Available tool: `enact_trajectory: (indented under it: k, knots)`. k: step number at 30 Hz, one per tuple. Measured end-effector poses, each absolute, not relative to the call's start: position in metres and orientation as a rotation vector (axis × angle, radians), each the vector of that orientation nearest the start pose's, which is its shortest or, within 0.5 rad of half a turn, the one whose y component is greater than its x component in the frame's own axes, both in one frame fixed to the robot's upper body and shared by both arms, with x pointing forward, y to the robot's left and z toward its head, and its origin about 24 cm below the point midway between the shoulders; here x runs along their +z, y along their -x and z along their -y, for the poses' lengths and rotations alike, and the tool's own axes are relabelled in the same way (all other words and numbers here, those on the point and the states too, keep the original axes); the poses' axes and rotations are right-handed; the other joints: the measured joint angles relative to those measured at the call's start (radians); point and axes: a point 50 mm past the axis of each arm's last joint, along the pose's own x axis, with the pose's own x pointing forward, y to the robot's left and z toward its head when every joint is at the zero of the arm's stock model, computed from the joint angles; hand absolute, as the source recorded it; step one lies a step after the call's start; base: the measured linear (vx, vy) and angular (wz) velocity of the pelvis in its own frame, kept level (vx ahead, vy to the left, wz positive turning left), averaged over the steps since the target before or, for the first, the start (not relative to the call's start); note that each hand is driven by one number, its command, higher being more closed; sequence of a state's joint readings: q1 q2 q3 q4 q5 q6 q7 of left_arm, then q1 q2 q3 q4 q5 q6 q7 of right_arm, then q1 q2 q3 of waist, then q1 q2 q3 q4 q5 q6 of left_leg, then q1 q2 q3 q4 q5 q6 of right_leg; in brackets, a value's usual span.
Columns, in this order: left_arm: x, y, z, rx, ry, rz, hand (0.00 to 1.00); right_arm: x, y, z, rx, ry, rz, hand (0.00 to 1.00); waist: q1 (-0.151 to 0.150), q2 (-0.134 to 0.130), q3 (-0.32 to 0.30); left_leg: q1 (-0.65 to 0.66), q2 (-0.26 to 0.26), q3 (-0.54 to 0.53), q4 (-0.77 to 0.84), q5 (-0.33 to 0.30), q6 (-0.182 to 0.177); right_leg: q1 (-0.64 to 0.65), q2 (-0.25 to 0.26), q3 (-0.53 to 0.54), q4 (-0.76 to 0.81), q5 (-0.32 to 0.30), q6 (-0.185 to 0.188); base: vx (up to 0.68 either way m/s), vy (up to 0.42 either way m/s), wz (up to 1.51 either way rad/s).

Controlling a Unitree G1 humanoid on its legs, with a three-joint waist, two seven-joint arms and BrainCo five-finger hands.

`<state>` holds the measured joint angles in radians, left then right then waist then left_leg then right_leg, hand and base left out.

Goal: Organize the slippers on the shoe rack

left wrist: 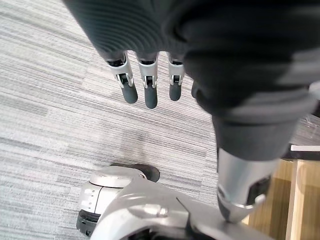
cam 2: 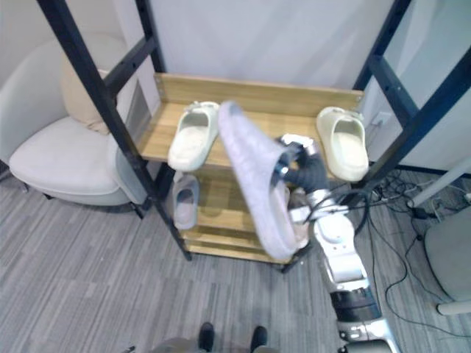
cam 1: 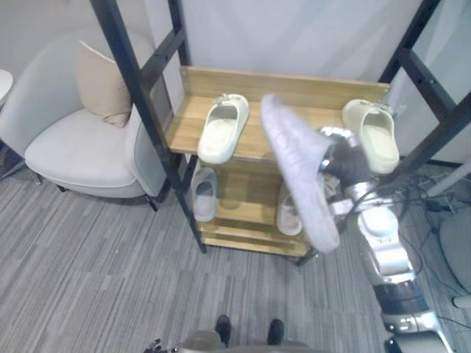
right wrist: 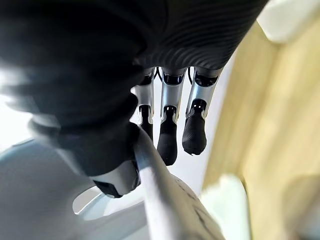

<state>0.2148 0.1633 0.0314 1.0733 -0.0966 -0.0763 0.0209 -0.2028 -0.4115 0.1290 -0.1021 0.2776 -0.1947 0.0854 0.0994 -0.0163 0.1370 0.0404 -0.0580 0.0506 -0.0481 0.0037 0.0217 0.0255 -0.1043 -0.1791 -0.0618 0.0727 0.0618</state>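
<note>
Shoe rack (cam 1: 294,87): pale wood shelves with a back board, set in a black slanted metal frame. Top shelf (cam 1: 184,126): one cream slipper (cam 1: 223,127) at the left and a second cream slipper (cam 1: 373,134) at the right end, well apart, both with toes toward the back board. Lower shelf (cam 1: 246,193): grey slipper (cam 1: 204,193) at the left; a pale slipper (cam 1: 289,215) at the right, partly hidden, apparently off-white. The rack stands on the grey striped carpet floor (cam 1: 88,265), beside a light armchair (cam 1: 73,154).
</note>
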Motion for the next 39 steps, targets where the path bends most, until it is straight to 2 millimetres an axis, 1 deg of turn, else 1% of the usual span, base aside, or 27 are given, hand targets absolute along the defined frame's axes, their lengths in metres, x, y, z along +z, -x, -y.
enact_trajectory:
  k: [2,5,7,9,10,11,12,13,15,16,17,18,19,20,21,22,23,24,27,28,30,31,33,34,35,37,39]
  knots:
    - [-0.165,-0.039,-0.223,0.218,-0.067,-1.195,0.0,0.119,-0.269,0.154,0.385,0.141,0.368,1.0,0.0,0.002,-0.002,0.015,0.0,0.0,0.001,-0.001,-0.001,0.019,0.0,-0.001,-0.006,0.001,0.001,0.0,0.0,0.0]
    - [-0.165,-0.039,-0.224,0.202,-0.085,-1.198,0.0,0.103,-0.262,0.141,0.471,0.142,0.308,1.0,0.0,0.006,-0.004,0.021,0.0,0.0,0.018,-0.017,-0.002,0.034,0.0,-0.002,-0.008,-0.001,0.002,0.0,0.0,0.0]
    - [-0.165,-0.04,-0.224,0.193,-0.095,-1.197,0.0,0.094,-0.261,0.136,0.505,0.155,0.27,1.0,0.001,0.008,-0.003,0.018,0.002,0.002,0.035,-0.026,-0.001,0.032,-0.001,-0.003,0.006,-0.009,0.001,0.0,0.0,0.0]
    - [-0.164,-0.046,-0.224,0.179,-0.101,-1.183,0.0,0.08,-0.261,0.131,0.549,0.207,0.212,1.0,0.007,0.018,0.015,-0.036,0.009,0.002,0.143,-0.07,0.002,-0.014,-0.007,-0.007,0.103,-0.046,-0.009,-0.04,0.005,0.04]
    - [-0.164,-0.049,-0.223,0.174,-0.102,-1.172,0.0,0.078,-0.261,0.13,0.561,0.223,0.203,1.0,0.008,0.021,0.023,-0.064,0.012,0.002,0.195,-0.085,0.005,-0.033,-0.008,-0.007,0.137,-0.061,-0.009,-0.08,-0.002,0.08]
    - [-0.162,-0.062,-0.222,0.159,-0.099,-1.134,0.0,0.079,-0.262,0.127,0.592,0.284,0.209,1.0,0.01,0.041,0.059,-0.139,0.026,-0.001,0.324,-0.136,0.009,-0.078,-0.006,-0.013,0.223,-0.095,-0.015,-0.12,-0.01,0.1]
    - [-0.16,-0.073,-0.22,0.147,-0.095,-1.106,0.0,0.083,-0.266,0.124,0.615,0.315,0.222,1.0,0.01,0.051,0.092,-0.201,0.037,-0.004,0.41,-0.166,0.009,-0.133,-0.005,-0.014,0.302,-0.123,-0.018,-0.15,-0.008,0.12]
    - [-0.16,-0.078,-0.22,0.143,-0.096,-1.094,0.0,0.084,-0.269,0.123,0.618,0.332,0.228,1.0,0.01,0.053,0.105,-0.23,0.04,-0.006,0.442,-0.175,0.009,-0.16,-0.006,-0.014,0.338,-0.134,-0.022,-0.21,-0.002,0.12]
    - [-0.155,-0.099,-0.219,0.137,-0.096,-1.041,0.0,0.097,-0.285,0.121,0.599,0.397,0.271,1.0,0.01,0.058,0.171,-0.342,0.046,-0.016,0.564,-0.216,0.005,-0.275,-0.02,-0.025,0.479,-0.19,-0.029,-0.28,0.012,0.18]
    - [-0.154,-0.104,-0.219,0.139,-0.092,-1.029,0.0,0.1,-0.288,0.122,0.586,0.423,0.284,1.0,0.01,0.059,0.183,-0.375,0.048,-0.02,0.597,-0.228,0.002,-0.306,-0.022,-0.027,0.511,-0.21,-0.03,-0.3,0.023,0.14]
    - [-0.153,-0.108,-0.217,0.142,-0.08,-1.017,0.0,0.107,-0.295,0.123,0.571,0.46,0.303,1.0,0.014,0.063,0.203,-0.424,0.051,-0.025,0.645,-0.244,0.007,-0.353,-0.025,-0.03,0.556,-0.223,-0.033,-0.28,0.023,0.07]
    - [-0.152,-0.112,-0.215,0.144,-0.071,-1.007,0.0,0.113,-0.3,0.125,0.549,0.501,0.326,1.0,0.019,0.072,0.223,-0.46,0.059,-0.028,0.678,-0.25,0.006,-0.386,-0.024,-0.036,0.58,-0.224,-0.035,-0.2,0.016,0.01]
    - [-0.152,-0.113,-0.214,0.148,-0.065,-1.003,0.0,0.117,-0.302,0.126,0.537,0.521,0.341,1.0,0.022,0.075,0.23,-0.484,0.065,-0.026,0.693,-0.251,0.006,-0.404,-0.024,-0.042,0.599,-0.226,-0.039,-0.16,0.011,-0.05]
    - [-0.152,-0.113,-0.214,0.155,-0.052,-1.001,0.0,0.125,-0.306,0.126,0.517,0.552,0.371,1.0,0.025,0.07,0.241,-0.527,0.066,-0.018,0.726,-0.256,0.007,-0.456,-0.05,-0.062,0.689,-0.245,-0.051,-0.12,-0.011,-0.08]
    - [-0.152,-0.113,-0.214,0.156,-0.051,-0.998,0.0,0.131,-0.308,0.126,0.5,0.572,0.395,1.0,0.025,0.068,0.249,-0.561,0.065,-0.012,0.771,-0.271,0.005,-0.481,-0.069,-0.078,0.736,-0.287,-0.058,-0.12,-0.011,-0.12]
    - [-0.152,-0.114,-0.211,0.152,-0.042,-0.996,0.0,0.138,-0.312,0.128,0.48,0.588,0.418,1.0,0.023,0.08,0.264,-0.596,0.071,-0.017,0.82,-0.289,0.003,-0.512,-0.073,-0.083,0.774,-0.308,-0.059,-0.13,-0.006,-0.09]
    - [-0.152,-0.116,-0.208,0.15,-0.032,-0.988,0.0,0.144,-0.317,0.13,0.452,0.603,0.436,1.0,0.022,0.084,0.278,-0.626,0.075,-0.017,0.855,-0.299,0.002,-0.543,-0.079,-0.084,0.81,-0.32,-0.061,-0.12,0.005,-0.04]
    - [-0.151,-0.118,-0.207,0.151,-0.027,-0.979,0.0,0.151,-0.321,0.136,0.408,0.632,0.455,1.0,0.022,0.082,0.29,-0.68,0.076,-0.021,0.893,-0.303,0.0,-0.595,-0.089,-0.088,0.853,-0.333,-0.067,-0.15,-0.014,0.05]
    - [-0.148,-0.127,-0.207,0.163,-0.028,-0.955,0.0,0.164,-0.329,0.144,0.333,0.652,0.484,1.0,0.023,0.081,0.319,-0.77,0.08,-0.034,0.956,-0.309,-0.005,-0.679,-0.102,-0.103,0.925,-0.351,-0.077,-0.13,-0.042,0.08]
    - [-0.148,-0.128,-0.207,0.171,-0.017,-0.951,0.0,0.169,-0.331,0.148,0.292,0.648,0.503,1.0,0.029,0.08,0.323,-0.812,0.078,-0.035,0.998,-0.318,-0.006,-0.721,-0.118,-0.11,0.975,-0.367,-0.082,-0.12,-0.034,0.08]
    - [-0.146,-0.132,-0.206,0.181,-0.006,-0.933,0.0,0.181,-0.335,0.149,0.242,0.674,0.548,1.0,0.035,0.077,0.33,-0.867,0.079,-0.039,1.059,-0.331,-0.001,-0.776,-0.13,-0.108,1.045,-0.391,-0.084,-0.12,-0.039,0.06]
    - [-0.144,-0.136,-0.207,0.197,0.002,-0.916,0.0,0.191,-0.337,0.148,0.219,0.673,0.58,1.0,0.036,0.075,0.335,-0.911,0.08,-0.044,1.103,-0.343,-0.005,-0.82,-0.136,-0.107,1.092,-0.41,-0.09,-0.1,-0.042,0.05]
    - [-0.141,-0.144,-0.205,0.208,0.014,-0.889,0.0,0.206,-0.339,0.151,0.16,0.674,0.635,1.0,0.044,0.07,0.337,-0.973,0.081,-0.052,1.155,-0.356,-0.009,-0.879,-0.145,-0.108,1.148,-0.428,-0.097,-0.11,-0.054,0.05]
    - [-0.137,-0.154,-0.202,0.207,0.024,-0.855,0.0,0.217,-0.34,0.156,0.1,0.671,0.67,1.0,0.057,0.068,0.339,-1.016,0.082,-0.058,1.184,-0.363,-0.019,-0.92,-0.148,-0.11,1.181,-0.438,-0.101,-0.12,-0.063,0.05]
    - [-0.133,-0.162,-0.2,0.213,0.042,-0.826,0.0,0.225,-0.341,0.159,0.052,0.659,0.694,1.0,0.063,0.061,0.349,-1.04,0.082,-0.06,1.202,-0.366,-0.023,-0.943,-0.155,-0.112,1.205,-0.448,-0.105,-0.1,-0.049,0.06]
    - [-0.128,-0.171,-0.197,0.218,0.055,-0.791,0.0,0.237,-0.342,0.161,-0.004,0.652,0.732,1.0,0.069,0.053,0.359,-1.072,0.083,-0.065,1.227,-0.369,-0.028,-0.973,-0.163,-0.119,1.231,-0.457,-0.111,-0.08,-0.032,0.02]
    - [-0.124,-0.18,-0.19,0.213,0.081,-0.756,0.0,0.256,-0.343,0.163,-0.092,0.649,0.786,1.0,0.075,0.05,0.364,-1.127,0.089,-0.073,1.25,-0.369,-0.029,-1.019,-0.171,-0.132,1.255,-0.462,-0.119,-0.08,-0.021,0.0]
